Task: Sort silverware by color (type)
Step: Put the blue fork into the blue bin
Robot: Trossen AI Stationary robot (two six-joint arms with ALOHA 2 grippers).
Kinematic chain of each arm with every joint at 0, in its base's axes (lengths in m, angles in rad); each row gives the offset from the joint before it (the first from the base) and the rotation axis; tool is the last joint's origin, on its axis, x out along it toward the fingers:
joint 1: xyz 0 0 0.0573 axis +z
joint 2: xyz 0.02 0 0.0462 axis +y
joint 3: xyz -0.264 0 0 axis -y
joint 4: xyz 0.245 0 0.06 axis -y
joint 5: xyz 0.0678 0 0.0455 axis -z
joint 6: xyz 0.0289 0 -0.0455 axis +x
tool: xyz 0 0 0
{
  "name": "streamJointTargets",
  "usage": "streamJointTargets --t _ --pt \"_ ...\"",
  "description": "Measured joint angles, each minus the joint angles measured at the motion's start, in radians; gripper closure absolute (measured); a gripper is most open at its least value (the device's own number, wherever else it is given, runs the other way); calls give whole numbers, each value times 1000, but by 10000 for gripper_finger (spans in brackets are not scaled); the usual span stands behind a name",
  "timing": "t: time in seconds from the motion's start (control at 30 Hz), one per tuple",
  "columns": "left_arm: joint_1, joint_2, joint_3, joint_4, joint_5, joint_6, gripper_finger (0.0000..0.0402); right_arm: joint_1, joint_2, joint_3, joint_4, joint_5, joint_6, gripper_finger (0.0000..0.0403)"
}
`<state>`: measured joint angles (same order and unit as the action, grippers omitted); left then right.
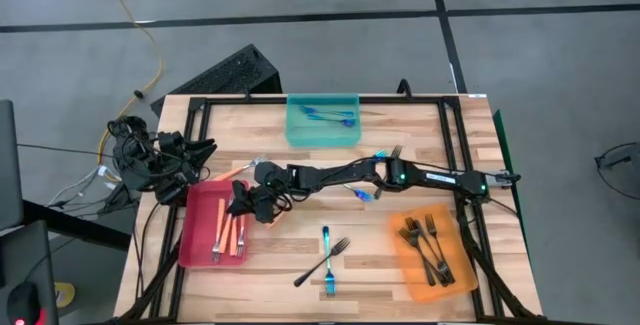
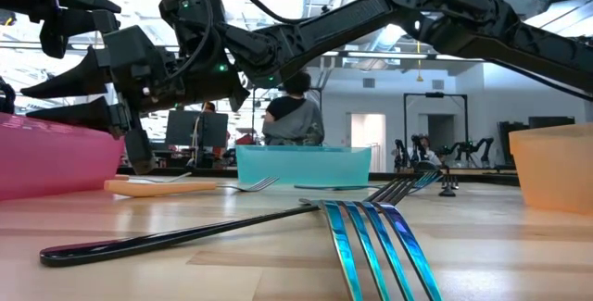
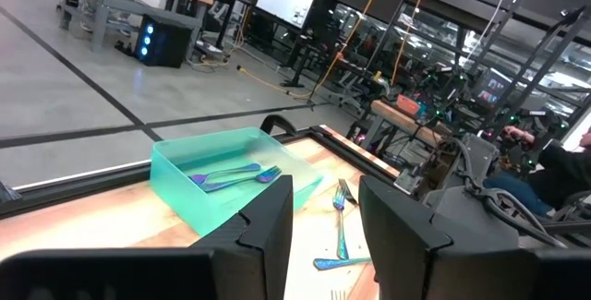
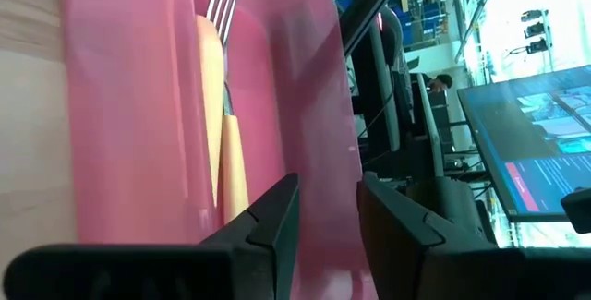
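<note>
1. Orange forks [image 1: 229, 233] lie in the red tray [image 1: 196, 227] at the table's left, handles side by side; the right wrist view shows them [image 4: 214, 106] flat on the tray floor [image 4: 129, 106], one with its tines pointing away from the camera, the one beside it with its handle end away.
2. One more orange fork [image 1: 236, 170] lies on the wood just beyond the red tray; in the low view it [image 2: 185, 186] rests flat beside the tray's wall [image 2: 56, 157].
3. Right gripper [image 1: 240, 209] sits over the red tray's right edge, right arm stretched across the table from the right. Fingers [image 4: 268, 222] parted, nothing between them: released.
4. Blue forks [image 1: 330, 115] lie in the teal tray [image 1: 322, 135] at the far middle; the left wrist view shows two of them [image 3: 231, 176] there.
5. Black forks [image 1: 428, 243] are piled in the orange tray [image 1: 405, 265] at the near right.
6. Loose on the wood at near middle: a blue fork [image 1: 327, 260] and a black fork [image 1: 322, 262], crossing each other. In the low view the blue tines [image 2: 371, 245] are nearest the camera, the black one [image 2: 176, 236] running off left.
7. More loose forks [image 1: 368, 193] lie just near the right arm's middle, and others [image 1: 388, 153] just beyond it; partly hidden.
8. Left gripper [image 1: 205, 151] waits at the table's far left edge, fingers [image 3: 277, 222] apart and empty.
</note>
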<state>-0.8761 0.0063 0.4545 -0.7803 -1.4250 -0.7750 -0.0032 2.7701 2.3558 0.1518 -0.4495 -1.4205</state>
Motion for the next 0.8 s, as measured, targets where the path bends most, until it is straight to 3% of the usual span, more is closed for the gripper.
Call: streamJointTargets --t 0.17,0.57,0.8 --pt "0 0 0 0 0 0 289 0 1 -1 45 0 18 268" --pt "0 0 0 0 6 0 289 8 3 -2 205 15 234 268" --pt "0 0 0 0 7 0 289 31 -27 -1 195 129 345 268"
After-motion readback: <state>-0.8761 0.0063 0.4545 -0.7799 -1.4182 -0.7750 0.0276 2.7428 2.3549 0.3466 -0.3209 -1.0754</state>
